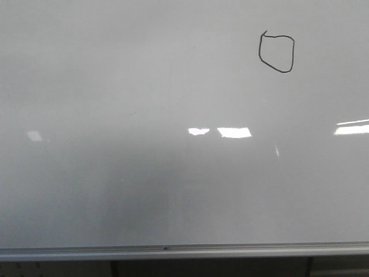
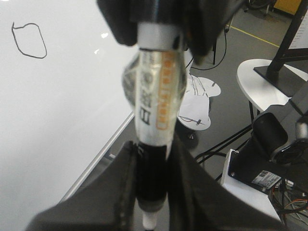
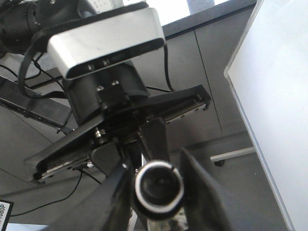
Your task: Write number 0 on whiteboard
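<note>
The number 0 (image 1: 277, 53) is a thin black rounded loop at the upper right of the whiteboard (image 1: 144, 173). A silver rail (image 1: 184, 251) runs along the board's near edge. Neither gripper shows in the front view. In the left wrist view my left gripper (image 2: 153, 149) is shut on a marker (image 2: 155, 96) with a white barrel and orange label. It is held off the board's edge, with the 0 (image 2: 29, 41) far away on the board. My right gripper (image 3: 156, 168) is shut on the marker's round black end (image 3: 159, 188). It also shows as a dark mass (image 2: 159, 17) in the left wrist view.
Beside the board's edge (image 2: 103, 149) are a round white table (image 2: 269, 82), a black stand (image 2: 288, 53), a white box with cables (image 2: 250, 175) and papers on the floor (image 2: 197, 98). The left arm's silver camera (image 3: 106, 43) faces the right wrist, with the board's corner (image 3: 279, 96) beside it.
</note>
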`<state>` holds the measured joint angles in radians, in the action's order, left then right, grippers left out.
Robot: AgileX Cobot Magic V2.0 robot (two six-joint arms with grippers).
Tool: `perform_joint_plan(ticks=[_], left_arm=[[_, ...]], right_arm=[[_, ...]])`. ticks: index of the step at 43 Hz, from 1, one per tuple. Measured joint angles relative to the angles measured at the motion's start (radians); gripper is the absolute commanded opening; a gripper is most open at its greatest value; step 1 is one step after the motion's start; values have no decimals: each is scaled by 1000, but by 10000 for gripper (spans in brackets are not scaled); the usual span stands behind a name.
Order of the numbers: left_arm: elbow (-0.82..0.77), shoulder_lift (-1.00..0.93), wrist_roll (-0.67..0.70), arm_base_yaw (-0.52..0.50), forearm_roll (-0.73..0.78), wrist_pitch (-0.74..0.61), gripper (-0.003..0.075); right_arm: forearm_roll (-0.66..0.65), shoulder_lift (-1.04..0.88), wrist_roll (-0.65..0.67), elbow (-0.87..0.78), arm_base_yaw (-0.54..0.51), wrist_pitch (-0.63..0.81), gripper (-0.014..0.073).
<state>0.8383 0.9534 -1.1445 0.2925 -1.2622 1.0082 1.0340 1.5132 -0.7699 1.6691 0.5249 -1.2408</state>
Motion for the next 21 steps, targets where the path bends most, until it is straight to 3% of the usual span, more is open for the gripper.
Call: perform_joint_plan(ticks=[4, 12, 16, 21], left_arm=[[0, 0, -2, 0, 16, 0, -19], [0, 0, -2, 0, 47, -8, -19], [0, 0, 3, 0, 90, -60, -19], [0, 0, 106, 0, 218, -197, -19]], right_arm=[[17, 0, 0, 0, 0, 0, 482], [21, -27, 0, 2, -37, 0, 488], [4, -64, 0, 2, -100, 3, 488], [-47, -130, 2, -18, -184, 16, 470]])
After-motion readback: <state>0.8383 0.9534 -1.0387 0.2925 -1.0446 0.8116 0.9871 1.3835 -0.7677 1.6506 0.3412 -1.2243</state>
